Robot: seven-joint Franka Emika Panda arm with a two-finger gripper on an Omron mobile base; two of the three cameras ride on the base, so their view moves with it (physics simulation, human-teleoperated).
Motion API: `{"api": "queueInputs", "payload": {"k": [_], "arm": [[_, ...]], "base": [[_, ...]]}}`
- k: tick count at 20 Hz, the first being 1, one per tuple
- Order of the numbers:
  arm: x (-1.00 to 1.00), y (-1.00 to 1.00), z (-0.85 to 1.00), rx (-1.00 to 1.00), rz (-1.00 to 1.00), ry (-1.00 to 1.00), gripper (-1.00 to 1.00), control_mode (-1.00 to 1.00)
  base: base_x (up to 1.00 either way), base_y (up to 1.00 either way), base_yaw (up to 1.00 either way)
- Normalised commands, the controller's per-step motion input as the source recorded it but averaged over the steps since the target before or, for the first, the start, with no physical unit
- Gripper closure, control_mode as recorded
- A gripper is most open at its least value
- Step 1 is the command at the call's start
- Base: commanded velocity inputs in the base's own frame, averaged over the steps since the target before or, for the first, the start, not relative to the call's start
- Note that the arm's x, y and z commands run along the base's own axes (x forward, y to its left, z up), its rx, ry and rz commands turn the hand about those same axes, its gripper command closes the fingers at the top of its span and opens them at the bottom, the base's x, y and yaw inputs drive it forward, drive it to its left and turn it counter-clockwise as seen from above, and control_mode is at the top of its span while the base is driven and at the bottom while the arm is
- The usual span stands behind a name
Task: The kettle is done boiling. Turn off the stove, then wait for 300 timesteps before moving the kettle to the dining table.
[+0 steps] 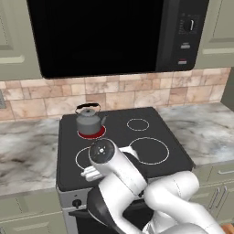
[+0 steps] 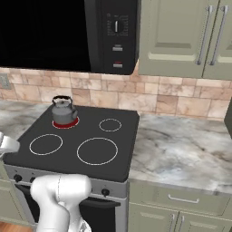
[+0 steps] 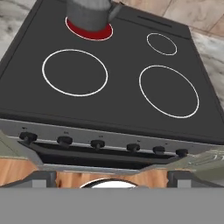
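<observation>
The grey kettle (image 1: 89, 119) (image 2: 62, 110) (image 3: 89, 12) stands on the stove's back-left burner (image 3: 89, 31), which glows red. The stove (image 1: 137, 157) (image 2: 118, 136) (image 3: 118, 100) is a black glass cooktop whose other three rings are unlit. Its silver front panel carries several small black knobs (image 3: 97, 143). My gripper (image 3: 112, 179) is open and empty, its fingertips (image 3: 41, 178) wide apart, hovering in front of and above the knob panel. My arm (image 1: 109, 160) reaches over the stove's front left corner. The dining table is out of view.
A black microwave (image 1: 105, 32) (image 2: 68, 31) hangs over the stove. Marble counters (image 1: 25, 151) (image 2: 181, 145) flank it, backed by a tiled wall. Olive cabinets (image 2: 181, 36) sit at upper right. The oven door handle (image 3: 100, 154) runs below the knobs, over wood floor.
</observation>
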Motion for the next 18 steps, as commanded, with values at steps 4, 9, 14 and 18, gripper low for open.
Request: {"api": "queueInputs", "payload": {"k": [4,9,14,18], "arm": [[-0.29,0.04,-0.19,-0.02,0.0,-0.1,-1.0,-1.0],[-0.31,0.0,-0.25,-0.02,0.0,-0.12,-1.0,-1.0],[-0.25,0.0,-0.24,-0.02,0.0,-0.12,-1.0,-1.0],[-0.15,0.0,-0.3,-0.03,0.01,-0.13,-1.0,-1.0]], "base": [[0.0,0.0,0.0],[0.0,0.0,0.0],[0.0,0.0,0.0],[0.0,0.0,0.0]]}}
